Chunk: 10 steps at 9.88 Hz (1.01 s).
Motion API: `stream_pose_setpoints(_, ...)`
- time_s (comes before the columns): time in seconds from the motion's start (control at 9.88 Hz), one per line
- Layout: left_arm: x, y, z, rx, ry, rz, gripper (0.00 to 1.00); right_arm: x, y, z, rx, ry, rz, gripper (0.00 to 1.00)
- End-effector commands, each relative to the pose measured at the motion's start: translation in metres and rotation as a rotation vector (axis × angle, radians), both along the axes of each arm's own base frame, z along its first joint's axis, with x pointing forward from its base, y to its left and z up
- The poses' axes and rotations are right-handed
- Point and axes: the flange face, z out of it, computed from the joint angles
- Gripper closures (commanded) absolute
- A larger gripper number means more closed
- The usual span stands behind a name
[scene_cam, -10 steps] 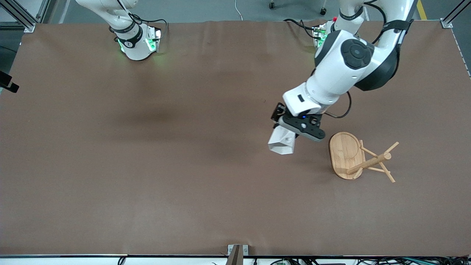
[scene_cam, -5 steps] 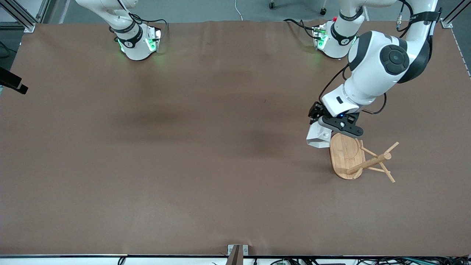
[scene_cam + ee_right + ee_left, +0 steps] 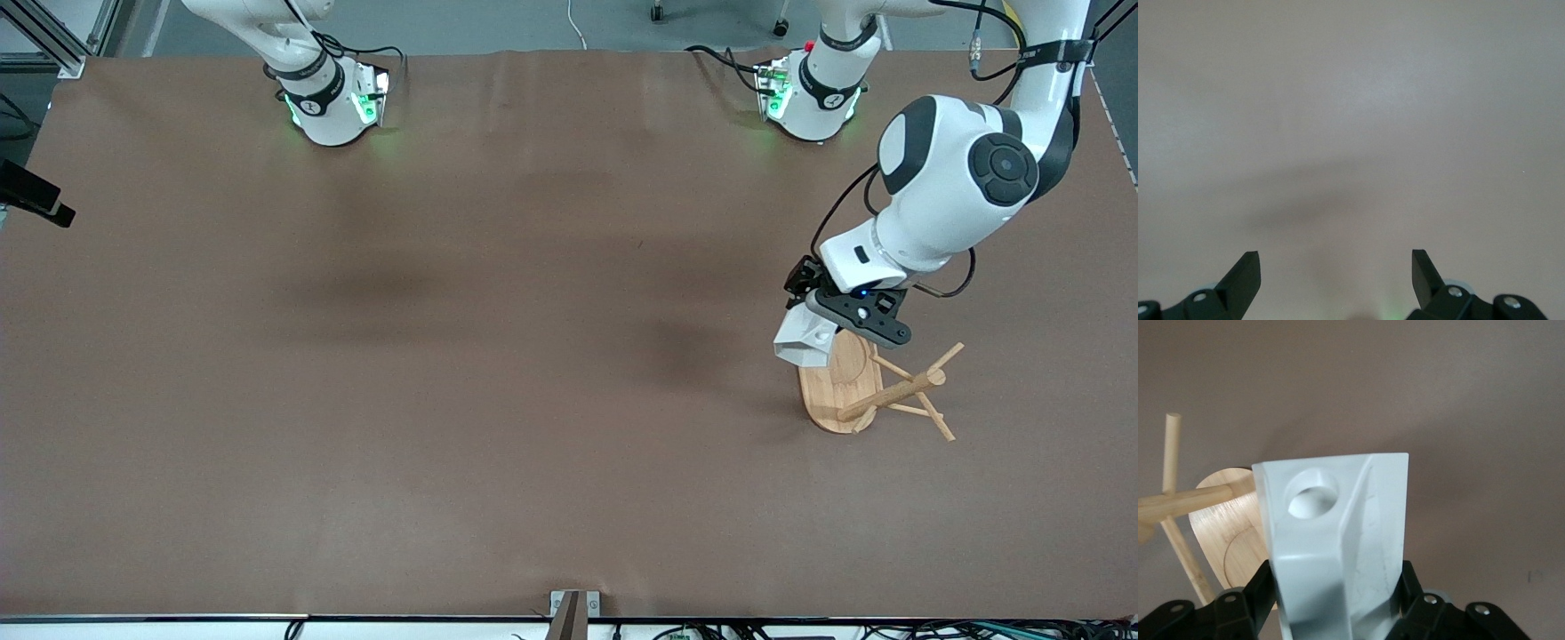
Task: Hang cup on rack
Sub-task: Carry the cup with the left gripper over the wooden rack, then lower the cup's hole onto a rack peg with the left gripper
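White cup (airborne), left end effector clamped, over rack

Even, diffuse overhead light on the table leaves soft dark shadow patches beneath the arms. Green lamps glow at both bases. The front view is sharp; both wrist views are softer, with a hazy, washed-out background

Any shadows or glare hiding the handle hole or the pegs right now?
Left wrist view: the cup in the left tool is evenly lit, its hole plain, lower facets shaded. Front view: soft shadow beside the rack; pegs clear. Right wrist view: the right tool sees only bare, faintly shadowed table.
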Motion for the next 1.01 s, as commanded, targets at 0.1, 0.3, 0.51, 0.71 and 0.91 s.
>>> stream_pose_setpoints(0.1,0.018,0.011,-0.020,0.013,0.013,-0.013,0.98,-0.003,0.000,0.004,-0.006,-0.002,0.006,0.00)
stream_pose_setpoints(0.3,0.027,0.022,-0.021,0.011,0.008,-0.006,0.98,-0.003,0.000,0.004,-0.004,-0.001,0.007,0.00)
stream_pose_setpoints(0.51,0.030,0.027,-0.023,0.014,0.009,0.001,0.98,-0.003,0.000,0.004,-0.004,-0.001,0.007,0.00)
stream_pose_setpoints(0.71,0.036,0.037,-0.029,0.015,0.014,0.009,0.98,-0.003,0.001,0.004,-0.003,-0.002,0.007,0.00)
stream_pose_setpoints(0.91,0.045,0.036,-0.025,0.011,-0.002,0.003,0.98,-0.002,0.000,0.004,-0.004,-0.004,0.007,0.00)
